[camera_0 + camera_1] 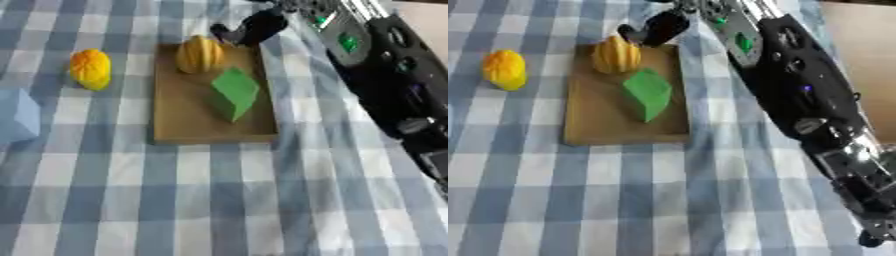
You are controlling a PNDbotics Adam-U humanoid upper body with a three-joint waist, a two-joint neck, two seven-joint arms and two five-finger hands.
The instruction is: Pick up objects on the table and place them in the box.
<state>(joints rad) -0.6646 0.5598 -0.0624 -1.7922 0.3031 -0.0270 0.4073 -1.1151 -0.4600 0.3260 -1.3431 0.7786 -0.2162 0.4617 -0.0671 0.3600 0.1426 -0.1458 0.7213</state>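
On the blue and white checked cloth sits a flat brown box with low sides. Two things lie inside it. One is a yellow-orange croissant with ridges down its sides, and it sits at the far end of the box. The other is a green block with flat faces and sharp corners, tipped on a slant near the middle, just beside the croissant. Outside the box, off to the left on the cloth, lies a bumpy orange and yellow thing, round like a small fruit, well apart from the box. At the left edge a pale blue block shows only in part. The right hand is black and comes in from the top right on a long black and silver arm with small green lights on it. The hand hangs over the far edge of the box, just behind the ridged croissant and very near it. Its fingers look bent downward, but they do not touch the croissant or hold anything. The surface under everything is covered by the checked cloth, with wide blue bands and white squares. Past the cloth, at the top right corner, a plain tan strip shows.
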